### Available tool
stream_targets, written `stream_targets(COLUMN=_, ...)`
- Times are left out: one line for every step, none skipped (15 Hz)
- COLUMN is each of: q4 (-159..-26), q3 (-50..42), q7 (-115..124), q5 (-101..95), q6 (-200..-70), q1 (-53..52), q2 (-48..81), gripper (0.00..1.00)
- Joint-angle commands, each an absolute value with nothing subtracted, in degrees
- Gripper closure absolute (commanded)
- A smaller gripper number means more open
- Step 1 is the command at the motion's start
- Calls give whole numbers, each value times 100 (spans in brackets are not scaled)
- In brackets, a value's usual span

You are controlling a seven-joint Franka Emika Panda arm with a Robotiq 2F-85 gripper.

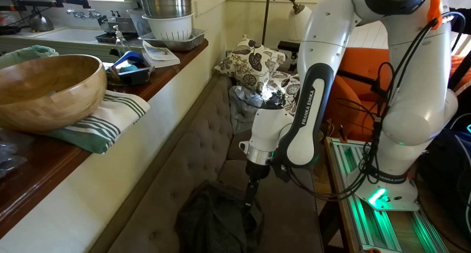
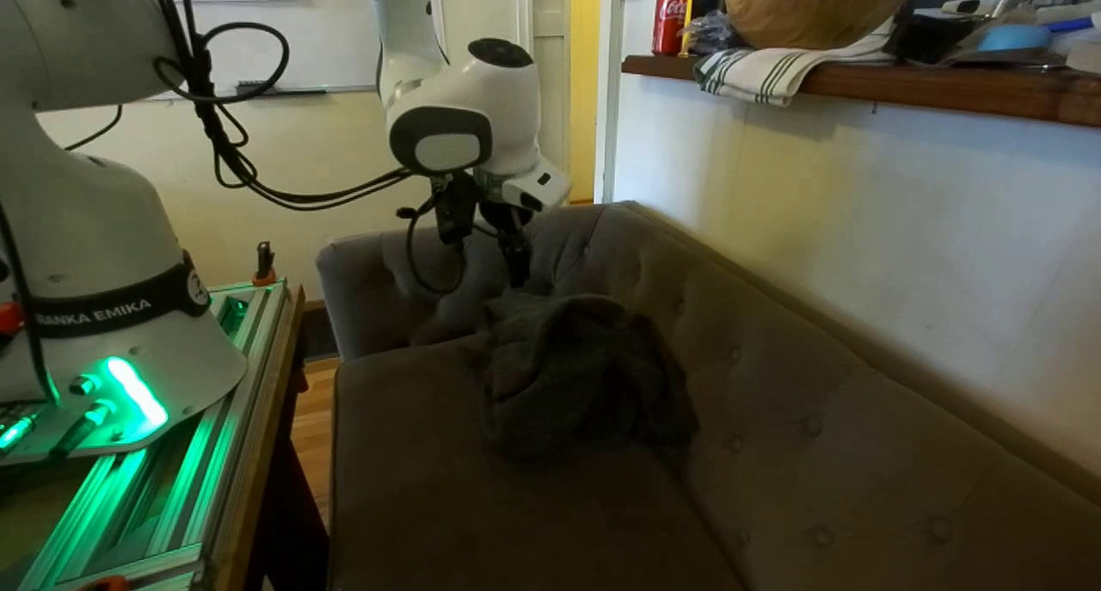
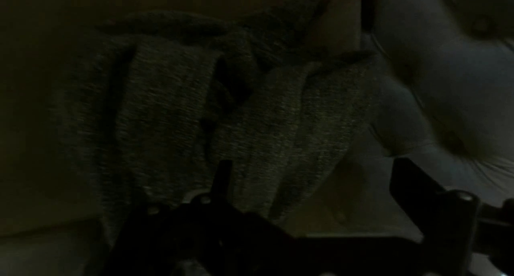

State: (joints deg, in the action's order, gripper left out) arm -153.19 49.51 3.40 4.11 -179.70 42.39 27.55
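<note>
Dark grey and coarsely woven, a cloth (image 2: 576, 384) lies in a crumpled heap on the seat of a tufted sofa (image 2: 404, 488), up by the backrest (image 2: 860, 453) and near the armrest (image 2: 365, 290). Deep folds run through it in the dim wrist view. The hand (image 3: 313, 163) points down over the cloth with its black fingers (image 3: 417, 183) spread wide apart: one shows against the weave, its mate against the buttoned backrest. In both exterior views the hand reaches right to the heap, though whether it touches I cannot tell.

Farther along the sofa, in an exterior view, two cushions (image 1: 254, 63) printed with fruit and leaves lean by some pale grey fabric (image 1: 244, 105). Above the backrest a brown wooden worktop (image 1: 48, 168) runs along the top of a low wall (image 1: 114, 172). It carries a large wooden bowl (image 1: 66, 105), which stands on a folded towel (image 1: 110, 115) with green stripes. Past these, a steel bowl (image 1: 165, 8) is nested in a white colander (image 1: 169, 26), and the colander sits in a metal tray (image 1: 186, 43). A red Coca-Cola can (image 2: 669, 23) stands near the worktop's end in an exterior view. An orange armchair (image 1: 362, 59) sits behind the arm (image 1: 325, 43), whose base (image 1: 390, 194) glows green above aluminium rails (image 1: 386, 229).
</note>
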Motion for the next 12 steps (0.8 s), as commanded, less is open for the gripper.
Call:
stream_targets(q4=-15473, q3=4893, q7=333, q5=601, q6=-17991, q1=4288, q2=2571, gripper=0)
stream_targets(q4=-15610, q3=4873, q7=372, q5=652, q6=-17993, q1=4386, q2=2403, gripper=0)
stream_targets(q4=-15697, q3=4866, q7=409, q5=667, q6=-17993, q1=4441, q2=2276, gripper=0)
stream_targets(q4=-15761, q3=4905, q7=508, q5=584, q6=-17990, q1=4525, q2=2197, gripper=0)
stream_targets(q4=-15567, q3=4897, q7=393, q5=519, q6=-18170, q1=4553, q2=2551, gripper=0)
stream_targets(q4=-15492, q3=4691, q7=321, q5=585, q6=-18253, q1=4356, q2=2535, gripper=0)
stream_targets(q4=-15380, q3=4655, q7=233, q5=503, q6=-18283, q1=4383, q2=2640, gripper=0)
stream_targets(q4=-15240, q3=4567, q7=134, q5=422, q6=-18302, q1=4359, q2=2797, gripper=0)
stream_targets(q4=-15054, q3=4428, q7=61, q5=366, q6=-18252, q1=4225, q2=2976, gripper=0)
stream_targets(q4=-14844, q3=4345, q7=-43, q5=319, q6=-18145, q1=4138, q2=3180, gripper=0)
stream_targets(q4=-14637, q3=4256, q7=-120, q5=297, q6=-18055, q1=4036, q2=3410, gripper=0)
stream_targets(q4=-14419, q3=4133, q7=-210, q5=270, q6=-17911, q1=3922, q2=3652, gripper=0)
